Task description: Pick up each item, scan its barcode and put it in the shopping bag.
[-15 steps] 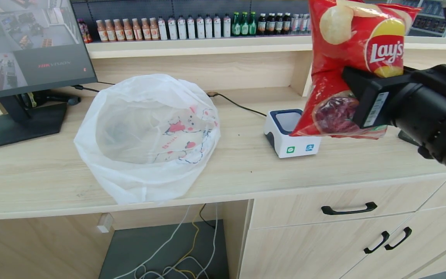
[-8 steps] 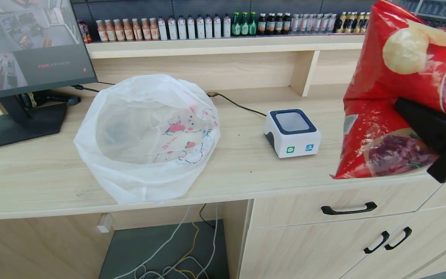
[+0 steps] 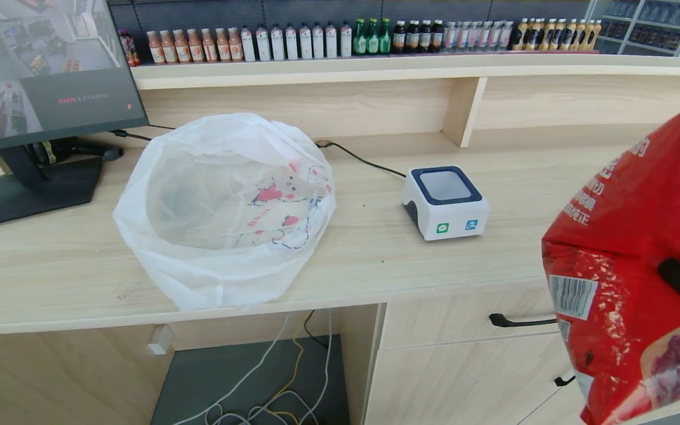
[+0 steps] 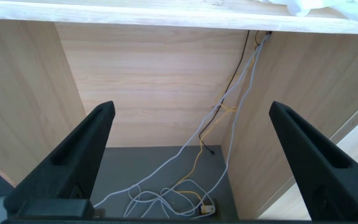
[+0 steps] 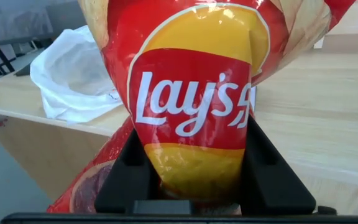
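- Right claw [image 5: 194,127] — clenched on the chip bag [image 5: 197,81]. One finger sits on each side of the bag's lower half, so the pinch is across the crinkly foil and not on a seam.
- My guess is the low grip leaves the printed faces free to turn toward a reader.
- The chip bag [image 3: 629,236] hangs at 4 o'clock in the head view. It is in front of the table [image 3: 375,260] edge and over the drawer fronts, resting on nothing.
- The barcode [image 3: 572,297] sits on the bag's side panel, facing roughly 9 o'clock. It is not turned down toward any window, so it looks like it needs turning first.
- Scanner [image 3: 445,203] — a white box with its glass window facing up, at about 10 o'clock from the chip bag and well apart from it. Judged from that, the bag has to travel up and over with the code turned downward.
- Shopping bag [image 3: 222,206] — at 9 o'clock from the scanner, slumped on the table with its mouth spread wide open. It is probably arranged that way so one arm can drop things in without help. What lies inside I cannot make out.
- Left claw [image 4: 191,112] — released and empty, its fingers spread wide. It hangs below the table edge, facing the cables [image 4: 185,186] in the alcove, and seems parked out of the working arm's way.
- Monitor [image 3: 39,65] at 10 o'clock and bottles [image 3: 340,38] along the shelf at 12 — neither concerns the job.
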You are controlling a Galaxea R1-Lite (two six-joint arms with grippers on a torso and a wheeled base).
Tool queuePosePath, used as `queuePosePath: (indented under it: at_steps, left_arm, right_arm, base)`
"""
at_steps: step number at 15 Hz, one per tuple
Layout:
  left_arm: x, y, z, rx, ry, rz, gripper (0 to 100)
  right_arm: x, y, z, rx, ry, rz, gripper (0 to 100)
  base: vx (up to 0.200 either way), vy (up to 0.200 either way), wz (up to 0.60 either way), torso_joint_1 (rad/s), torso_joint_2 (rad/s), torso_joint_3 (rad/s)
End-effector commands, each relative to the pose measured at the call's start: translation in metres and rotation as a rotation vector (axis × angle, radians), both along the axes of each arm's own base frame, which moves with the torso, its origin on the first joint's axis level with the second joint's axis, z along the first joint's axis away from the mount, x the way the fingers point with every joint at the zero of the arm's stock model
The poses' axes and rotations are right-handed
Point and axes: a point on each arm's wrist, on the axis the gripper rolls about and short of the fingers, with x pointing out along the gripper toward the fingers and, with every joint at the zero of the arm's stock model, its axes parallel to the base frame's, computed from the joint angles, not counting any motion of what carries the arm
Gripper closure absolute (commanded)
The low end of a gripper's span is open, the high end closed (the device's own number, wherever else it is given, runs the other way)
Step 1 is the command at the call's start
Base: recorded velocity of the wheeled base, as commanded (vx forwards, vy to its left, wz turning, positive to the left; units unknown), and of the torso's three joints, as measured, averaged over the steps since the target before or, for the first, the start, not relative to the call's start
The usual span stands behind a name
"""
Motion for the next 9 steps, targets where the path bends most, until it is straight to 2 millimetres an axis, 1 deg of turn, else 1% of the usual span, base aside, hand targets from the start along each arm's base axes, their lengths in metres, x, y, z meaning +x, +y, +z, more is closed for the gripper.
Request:
queuePosePath:
  at_steps: [1, 4, 8, 9]
  left_arm:
    - [0.000, 0.000, 0.000, 0.000, 0.000, 0.000, 0]
    - [0.000, 0.000, 0.000, 0.002, 0.000, 0.000, 0]
    - [0.000, 0.000, 0.000, 0.002, 0.000, 0.000, 0]
    - [0.000, 0.000, 0.000, 0.002, 0.000, 0.002, 0]
  right_arm:
    - [-0.006, -0.006, 0.000, 0.024, -0.018, 0.011, 100]
    - [-0.004, -0.005, 0.005, 0.031, -0.026, 0.011, 100]
    - [0.004, 0.004, 0.006, 0.008, -0.005, 0.003, 100]
    - [0.014, 0.008, 0.008, -0.015, 0.007, -0.039, 100]
  base:
    - [0.000, 0.000, 0.00, 0.000, 0.00, 0.000]
    - [0.000, 0.000, 0.00, 0.000, 0.00, 0.000]
    - [0.000, 0.000, 0.00, 0.000, 0.00, 0.000]
    - [0.000, 0.000, 0.00, 0.000, 0.00, 0.000]
